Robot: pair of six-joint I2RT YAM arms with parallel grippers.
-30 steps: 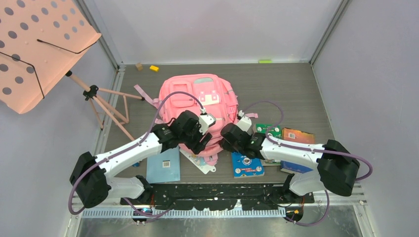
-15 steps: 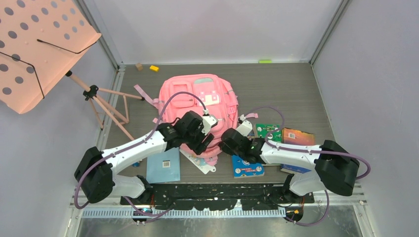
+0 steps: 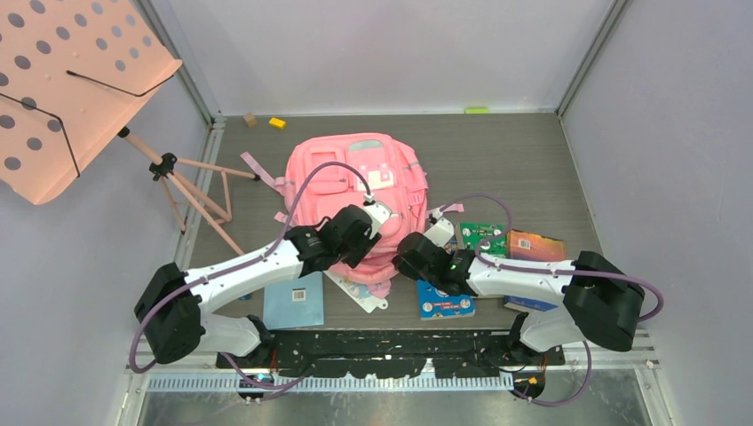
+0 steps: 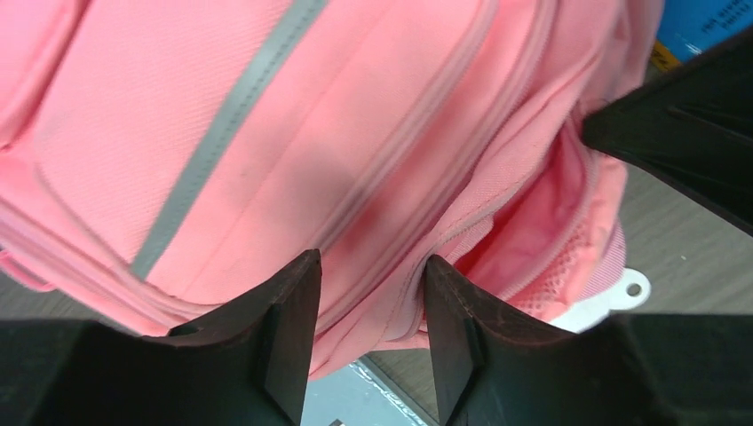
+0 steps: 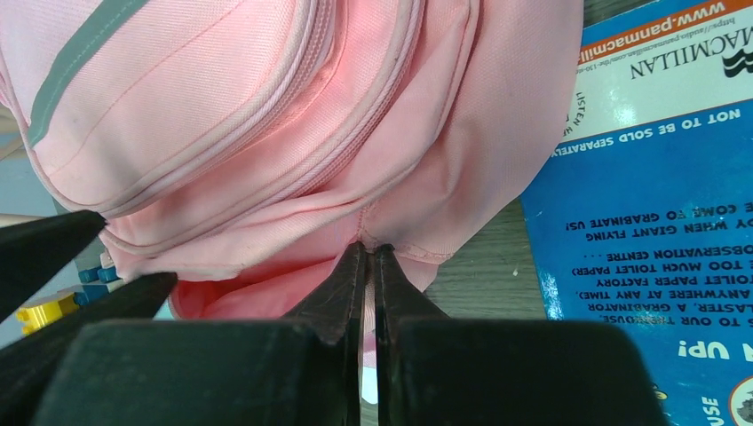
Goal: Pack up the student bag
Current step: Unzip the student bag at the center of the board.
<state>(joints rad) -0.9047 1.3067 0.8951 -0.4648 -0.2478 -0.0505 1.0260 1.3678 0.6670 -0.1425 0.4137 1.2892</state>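
Note:
The student bag is a big pink backpack lying flat in the middle of the table, its open lower edge toward the arms. My left gripper hovers over that lower edge. In the left wrist view its jaws stand apart, open, around a fold of the bag's zip edge. The right fingertip touches the fold. My right gripper meets the bag's near right corner. In the right wrist view it is shut on a seam of the bag's pink fabric.
A blue book lies under the right arm. A pale blue booklet and a white flat piece lie near the left arm. A green card and orange box sit to the right. A salmon music stand fills the far left.
My left gripper has shifted slightly forward over the bag's lower edge and its jaws have narrowed. My right gripper has closed on the bag's fabric and drawn slightly nearer.

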